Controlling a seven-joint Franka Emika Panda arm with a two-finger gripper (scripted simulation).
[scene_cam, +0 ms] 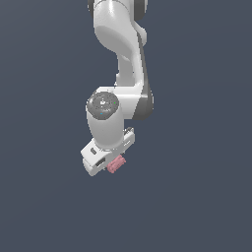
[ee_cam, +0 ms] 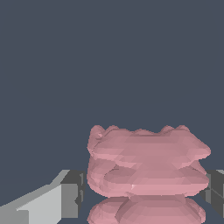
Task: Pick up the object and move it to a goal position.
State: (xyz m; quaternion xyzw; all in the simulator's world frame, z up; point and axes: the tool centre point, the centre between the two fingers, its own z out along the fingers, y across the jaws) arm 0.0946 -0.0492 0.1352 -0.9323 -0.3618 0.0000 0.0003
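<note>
The pink block is small, bumpy and ridged in stacked layers, sitting between the fingers of the white tool, which is open around it. Plain dark blue-grey surrounds the arm on all sides.

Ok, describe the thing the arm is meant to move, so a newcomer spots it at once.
Follow the white robot arm down to its gripper. A small pink block sits between the fingers. It is the only coloured thing, with a bumpy, ridged surface.
</note>
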